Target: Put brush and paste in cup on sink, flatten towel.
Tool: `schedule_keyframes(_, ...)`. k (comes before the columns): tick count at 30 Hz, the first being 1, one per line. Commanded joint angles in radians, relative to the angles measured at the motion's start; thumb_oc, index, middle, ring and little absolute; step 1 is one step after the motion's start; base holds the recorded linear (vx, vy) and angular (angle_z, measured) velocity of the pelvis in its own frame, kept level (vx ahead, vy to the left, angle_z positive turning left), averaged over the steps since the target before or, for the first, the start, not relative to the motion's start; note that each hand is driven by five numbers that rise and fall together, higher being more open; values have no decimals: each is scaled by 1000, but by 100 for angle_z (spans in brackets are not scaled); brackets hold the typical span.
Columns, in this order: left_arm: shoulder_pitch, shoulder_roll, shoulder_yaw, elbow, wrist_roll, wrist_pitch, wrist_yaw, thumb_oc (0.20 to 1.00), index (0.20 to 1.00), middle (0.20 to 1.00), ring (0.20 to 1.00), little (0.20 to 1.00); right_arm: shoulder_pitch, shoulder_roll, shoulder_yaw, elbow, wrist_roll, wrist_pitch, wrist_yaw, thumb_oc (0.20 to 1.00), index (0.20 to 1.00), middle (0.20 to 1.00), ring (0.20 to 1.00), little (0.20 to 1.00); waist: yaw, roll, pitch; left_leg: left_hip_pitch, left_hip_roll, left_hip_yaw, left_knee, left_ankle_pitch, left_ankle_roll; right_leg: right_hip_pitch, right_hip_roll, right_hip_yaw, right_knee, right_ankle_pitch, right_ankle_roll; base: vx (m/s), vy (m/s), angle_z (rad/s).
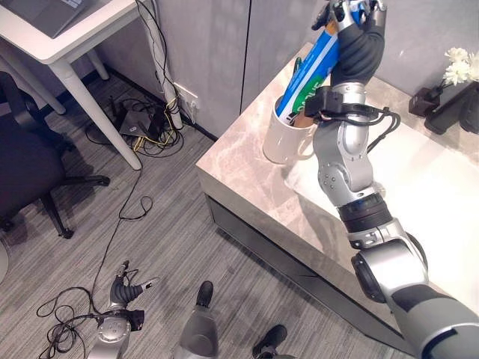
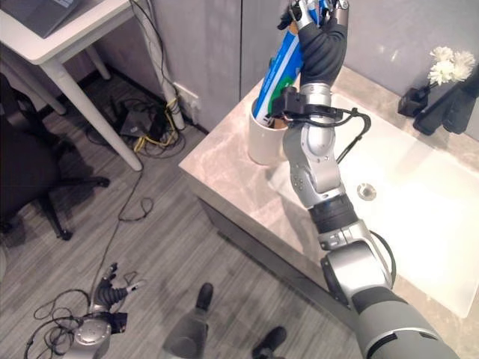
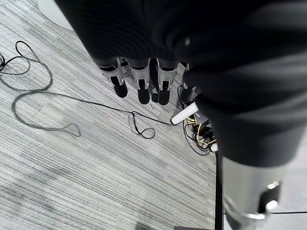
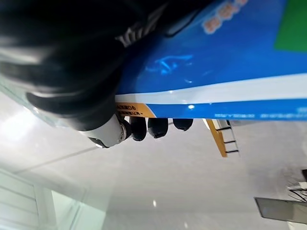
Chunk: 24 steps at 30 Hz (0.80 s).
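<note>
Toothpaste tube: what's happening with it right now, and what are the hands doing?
Right hand shut on toothpaste tube, lower end inside white cup on counter. Left hand open, low over floor. Nothing blocking the cup.

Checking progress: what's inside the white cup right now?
The blue toothpaste tube, gripped by the right hand, stands in the white cup; something green shows behind it. The cup's bottom is hidden.

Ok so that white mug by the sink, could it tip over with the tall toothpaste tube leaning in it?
Possibly. The toothpaste tube stands far above the white mug and leans sideways, so its weight sits high. The mug looks wide-based and thick-walled, probably steady. The right hand grips the tube's top; releasing gently seems wise.
</note>
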Motion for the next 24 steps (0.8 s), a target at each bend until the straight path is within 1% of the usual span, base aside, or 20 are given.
schedule_keyframes(1, -4, 46, -49, 24, -13, -38, -2, 1000, 1000, 1000, 1000, 1000, -19, -74, 6, -68, -59, -27, 36, 200, 200, 200, 200, 200, 31, -24, -43, -60, -40, -55, -90, 94, 6, 140, -83, -1, 78, 98, 128, 0, 0, 0)
schedule_keyframes(8, -9, 39, -57, 31, -8, -39, -6, 1000, 1000, 1000, 1000, 1000, 1, -76, 24, -69, -69, -21, 52, 200, 200, 200, 200, 200, 33, -31, -47, -62, -40, -58, -90, 95, 4, 142, -79, -4, 71, 101, 128, 0, 0, 0)
schedule_keyframes(9, -10, 39, -57, 32, -8, -39, -6, 1000, 1000, 1000, 1000, 1000, 3, -77, 27, -69, -71, -20, 53, 238, 238, 238, 238, 238, 34, -32, -47, -62, -40, -57, -90, 96, 4, 142, -78, -4, 68, 101, 128, 0, 0, 0)
schedule_keyframes(10, -10, 38, -57, 34, -6, -39, -6, 1000, 1000, 1000, 1000, 1000, 4, -77, 30, -68, -73, -20, 54, 558, 558, 558, 558, 558, 34, -33, -48, -63, -40, -57, -90, 96, 3, 143, -77, -5, 65, 102, 128, 0, 0, 0)
schedule_keyframes(11, -10, 37, -57, 37, -5, -39, -6, 1000, 1000, 1000, 1000, 1000, 6, -79, 34, -65, -76, -17, 54, 1000, 1000, 1000, 1000, 1000, 34, -34, -49, -64, -40, -57, -90, 96, 2, 144, -77, -4, 63, 103, 128, 0, 0, 0)
schedule_keyframes(19, -10, 30, -61, 48, -8, -40, -6, 1000, 1000, 1000, 1000, 1000, 2, -77, 47, -51, -68, -13, 64, 1000, 1000, 1000, 1000, 1000, 30, -38, -54, -58, -37, -53, -90, 95, 1, 148, -73, -5, 61, 101, 128, 0, 0, 0)
schedule_keyframes(23, -10, 22, -70, 57, -11, -38, -8, 1000, 1000, 1000, 1000, 1000, -11, -68, 54, -42, -67, -10, 65, 1000, 1000, 1000, 1000, 1000, 29, -41, -63, -49, -26, -39, -90, 94, 0, 151, -74, 2, 52, 110, 128, -19, 14, -1)
schedule_keyframes(24, -11, 22, -71, 57, -11, -38, -9, 1000, 1000, 1000, 1000, 1000, -11, -69, 54, -41, -68, -10, 65, 1000, 1000, 1000, 1000, 1000, 30, -38, -59, -57, -31, -35, -90, 116, 9, 144, -81, -8, 54, 125, 128, 0, 0, 0)
